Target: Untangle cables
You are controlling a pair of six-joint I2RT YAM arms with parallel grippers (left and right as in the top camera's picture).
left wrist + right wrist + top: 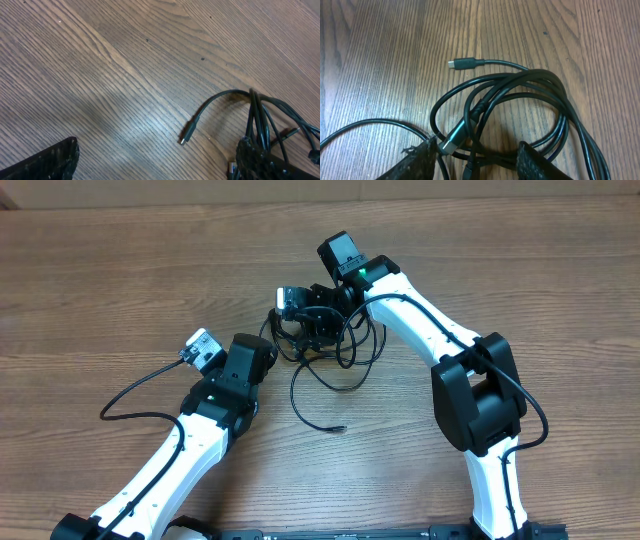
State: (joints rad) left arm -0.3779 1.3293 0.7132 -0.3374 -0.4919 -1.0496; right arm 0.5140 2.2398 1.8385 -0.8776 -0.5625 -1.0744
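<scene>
- Nearest me, the left arm reaches up from the lower left. Its own thick wire loops out over the bench on its outer side.
- Left jaws: released, spread wide, nothing between them. Both fingers show, in the lower corners of the left wrist view.
- A loose tail of the cables trails toward me between the two arms and lies flat on the bench, apart from both.
- In the left wrist view a small plug lies on bare wood, and its cord arcs back into the bundle at the right edge.
- The clump itself sits mid-bench, just beyond the left jaws, as overlapping loops.
- The right arm comes in from the lower right and bends over the clump. From overhead its wrist hides the far part of the tangle.
- Right jaws: part-way apart and low over the clump, with several strands running between the fingers. Bare wood shows in the gap, so nothing is pinched.
- A silver-tipped plug lies right beside the left-hand finger in that view.
- Beyond the loops lies a dark plug. I cannot tell whether it is the same one the left wrist sees.
</scene>
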